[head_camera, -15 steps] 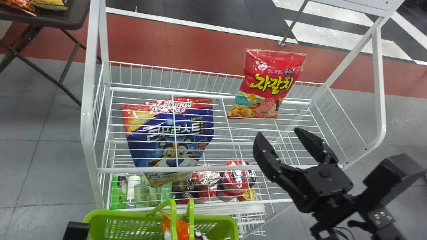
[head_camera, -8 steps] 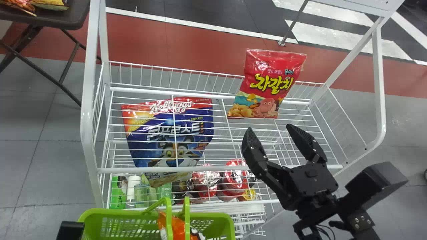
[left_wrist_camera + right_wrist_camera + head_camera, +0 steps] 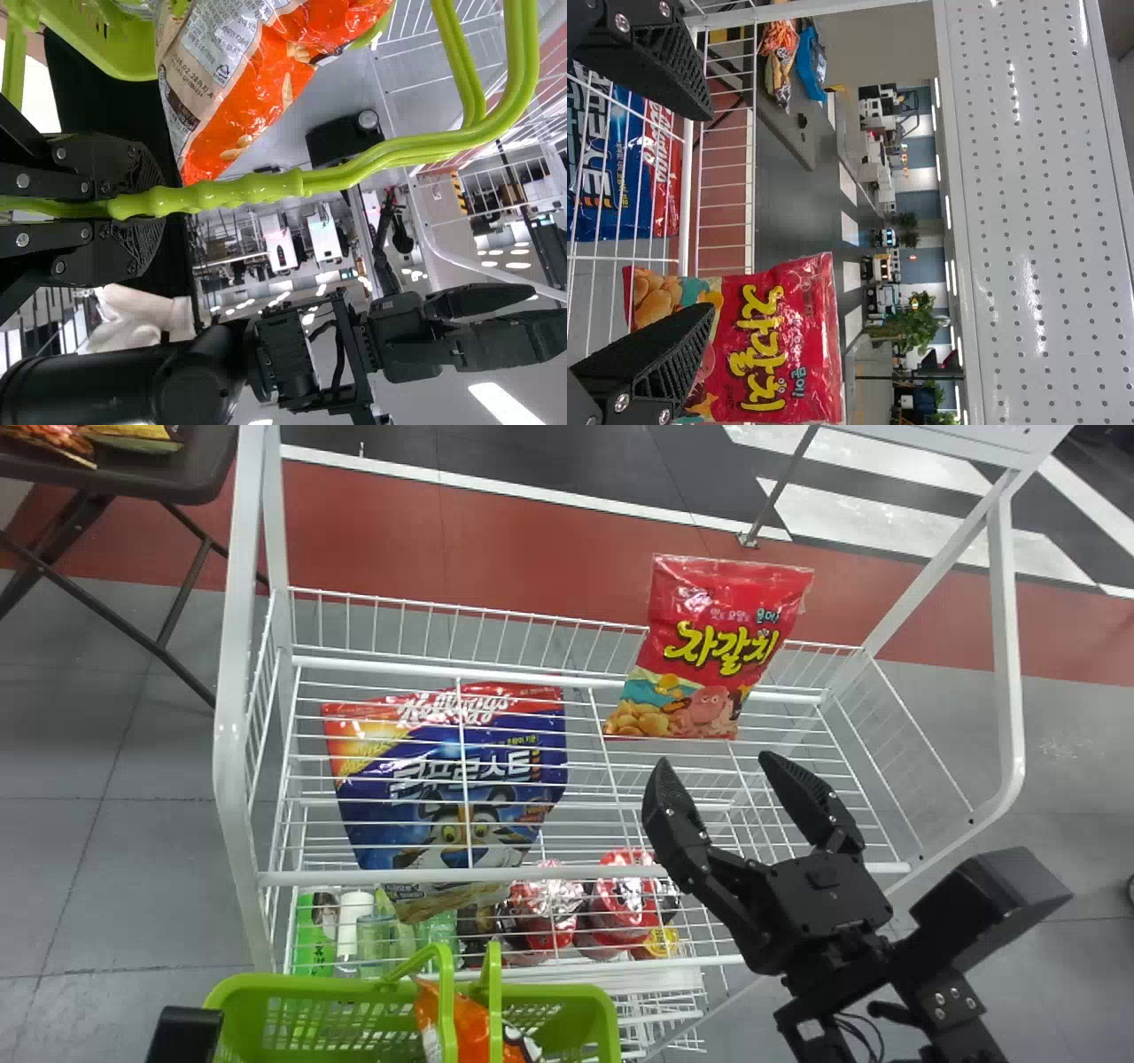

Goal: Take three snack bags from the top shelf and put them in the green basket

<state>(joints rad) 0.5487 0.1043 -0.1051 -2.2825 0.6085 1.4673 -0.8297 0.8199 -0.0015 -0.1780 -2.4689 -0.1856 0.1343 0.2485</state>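
Green basket (image 3: 567,989) with an orange snack bag (image 3: 471,1029) inside, its handle (image 3: 354,172) clamped by the left gripper (image 3: 146,202), red snack bag (image 3: 719,646) on the wire top shelf (image 3: 310,878), right gripper (image 3: 718,763) nearby, fingers spread apart.

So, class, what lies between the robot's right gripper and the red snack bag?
No goods: in the head view, the stretch between the right gripper and the red snack bag is crossed just by wires of the white rack.
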